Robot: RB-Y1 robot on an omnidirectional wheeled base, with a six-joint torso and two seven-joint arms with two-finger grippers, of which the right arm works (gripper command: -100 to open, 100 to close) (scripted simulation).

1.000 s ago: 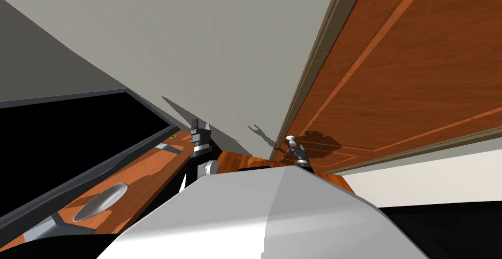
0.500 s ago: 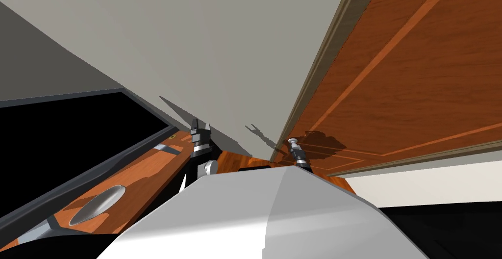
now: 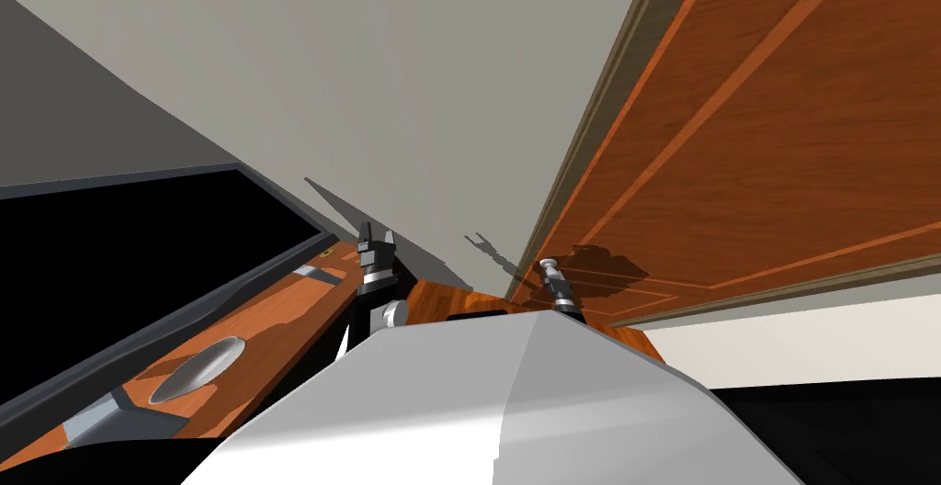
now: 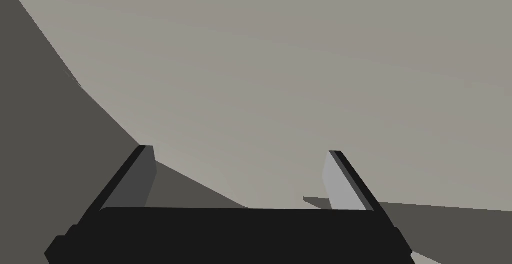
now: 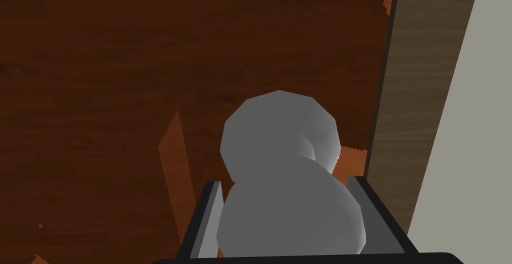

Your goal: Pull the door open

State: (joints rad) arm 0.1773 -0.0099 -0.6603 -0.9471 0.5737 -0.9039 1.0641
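The right hand is closed on the grey round doorknob, one blade-like finger pressing each side of the ball. In the head view the same hand sits at the knob, low on the red-brown wooden door. The knob stands close to the door's edge, just beside the grey-brown door frame and the pale wall beyond it. The door looks to lie in or very near its frame, so I judge the pull to be at its start. To do it well, the grip should stay square on the ball's widest part, since a smooth round knob will likely slip out of thin fingers if they ride toward its front. The pull should follow the arc the door swings on, not a straight line, with the wrist turning as the door comes. The base may need to back away to leave the door room. The left hand hangs apart near the wall, its fingers spread wide and holding nothing.
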